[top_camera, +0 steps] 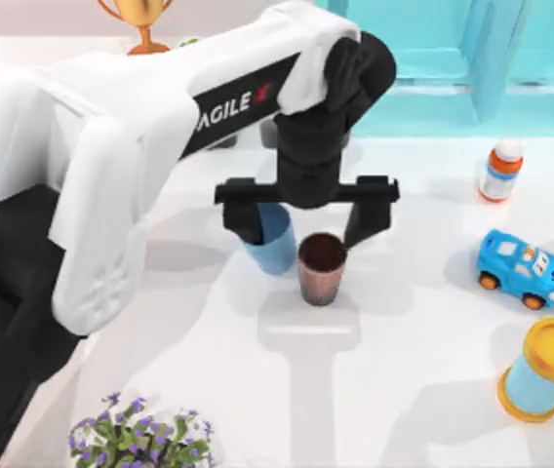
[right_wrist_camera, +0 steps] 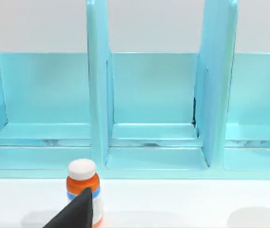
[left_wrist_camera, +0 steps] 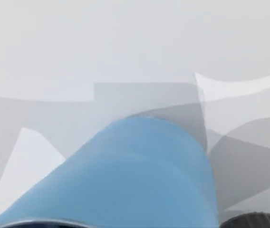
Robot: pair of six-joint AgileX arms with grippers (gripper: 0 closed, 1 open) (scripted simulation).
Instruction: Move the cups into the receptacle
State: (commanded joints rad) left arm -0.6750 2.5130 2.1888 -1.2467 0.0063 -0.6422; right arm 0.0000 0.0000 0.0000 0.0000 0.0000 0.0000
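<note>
both cups on table mid-frame, none moved yet: left gripper (top_camera: 306, 216) jaws wide open over blue cup (top_camera: 275, 246), brown cup (top_camera: 322, 268) touching beside it.

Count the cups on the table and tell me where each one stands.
2. The light blue cup stands near the table's middle, under the left end effector. The dark brown cup stands right beside it, toward the top view's right. The arm may hide others.

A rendered tabletop scene, perhaps a playroom. A toy car (top_camera: 522, 269) sits at three o'clock. A trophy (top_camera: 140, 19) stands at eleven o'clock.
</note>
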